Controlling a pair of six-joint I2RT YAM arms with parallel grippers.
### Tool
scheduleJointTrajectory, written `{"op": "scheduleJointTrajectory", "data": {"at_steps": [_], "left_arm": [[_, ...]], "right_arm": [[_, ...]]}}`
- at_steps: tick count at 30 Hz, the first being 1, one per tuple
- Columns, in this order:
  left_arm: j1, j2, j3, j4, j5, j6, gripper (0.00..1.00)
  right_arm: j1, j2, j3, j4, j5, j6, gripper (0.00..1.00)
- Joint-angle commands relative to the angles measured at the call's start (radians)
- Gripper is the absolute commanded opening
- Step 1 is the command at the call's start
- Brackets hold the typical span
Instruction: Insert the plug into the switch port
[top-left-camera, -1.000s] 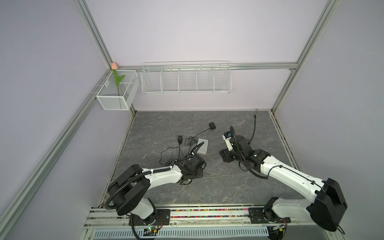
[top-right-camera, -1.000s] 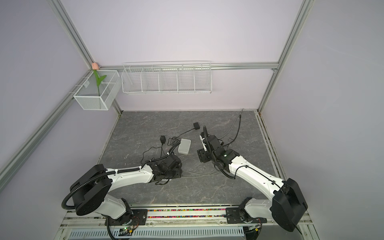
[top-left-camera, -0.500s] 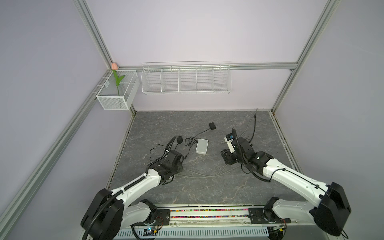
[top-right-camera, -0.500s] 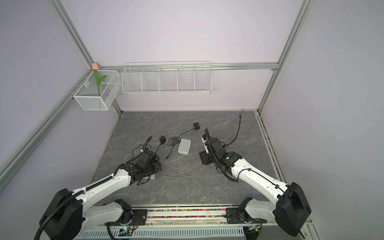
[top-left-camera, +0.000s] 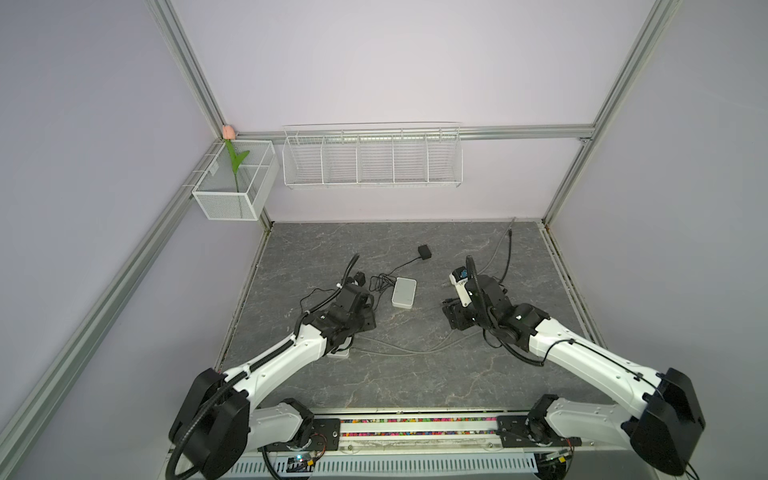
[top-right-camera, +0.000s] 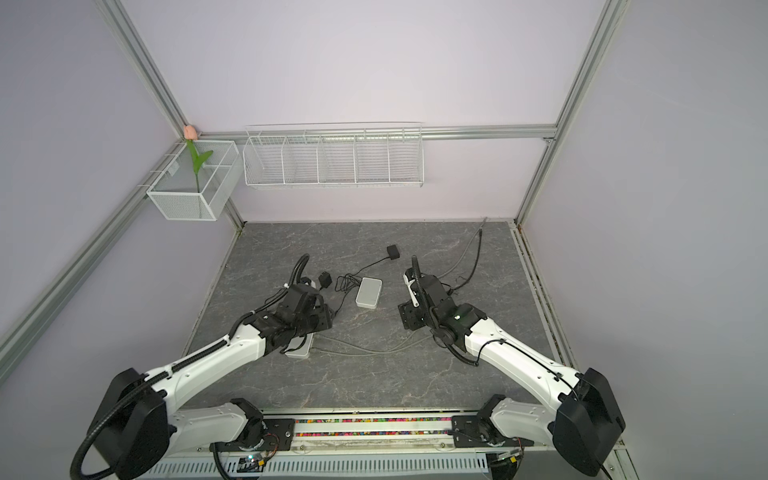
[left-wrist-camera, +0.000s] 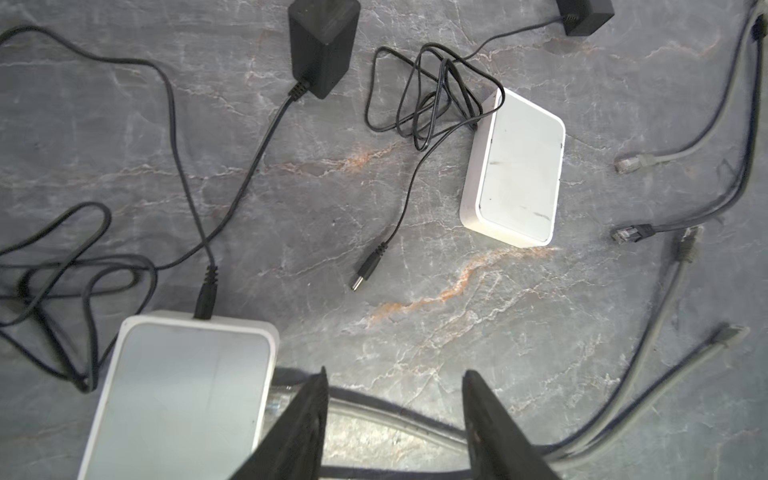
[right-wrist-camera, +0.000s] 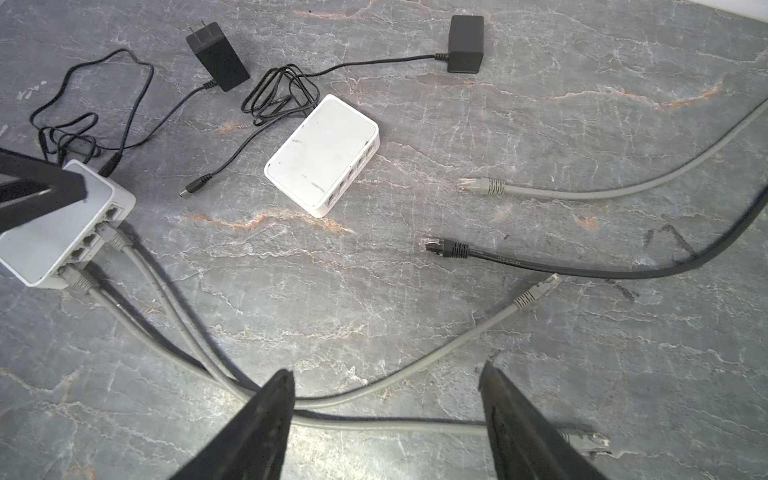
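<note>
Jaws are gaping on both, gripping nothing. Left gripper (left-wrist-camera: 395, 374), shifted leftward since a second ago, is hovering by near switch (left-wrist-camera: 178, 395); right gripper (right-wrist-camera: 386, 372) over grey cables (right-wrist-camera: 374, 390). Black Ethernet plug (right-wrist-camera: 434, 245) is lying loose near middle switch (right-wrist-camera: 322, 153). Tulip (top-left-camera: 240, 158) is sitting in mesh basket (top-left-camera: 226, 205).

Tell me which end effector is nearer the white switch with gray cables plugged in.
Left. The left end effector hovers right beside the switch; the right end effector is across the table from it.
</note>
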Motion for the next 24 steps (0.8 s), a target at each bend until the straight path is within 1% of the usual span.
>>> {"op": "scheduleJointTrajectory", "data": {"at_steps": [1, 5, 11, 14, 16, 21, 24], "left_arm": [[-0.001, 0.114, 0.110, -0.032, -0.025, 0.061, 0.52], [0.003, 0.301, 0.293, -0.164, -0.087, 0.098, 0.52], [0.023, 0.489, 0.429, -0.176, -0.064, 0.141, 0.51], [0.035, 0.550, 0.482, -0.190, -0.087, 0.159, 0.49], [0.048, 0.585, 0.515, -0.205, -0.083, 0.169, 0.47], [0.052, 0.647, 0.574, -0.221, -0.056, 0.186, 0.44], [0.051, 0.674, 0.583, -0.210, -0.032, 0.184, 0.41]], "right_arm": [[0.002, -0.041, 0.001, -0.022, -0.014, 0.027, 0.74], [0.002, -0.086, -0.013, -0.047, 0.006, 0.020, 0.75], [0.001, -0.138, -0.042, -0.059, 0.015, 0.010, 0.75], [0.002, -0.148, -0.050, -0.060, 0.016, 0.005, 0.75], [0.001, -0.156, -0.054, -0.060, 0.016, 0.001, 0.75], [0.001, -0.169, -0.060, -0.055, 0.020, -0.005, 0.75], [0.002, -0.169, -0.060, -0.056, 0.021, -0.008, 0.75]]}}
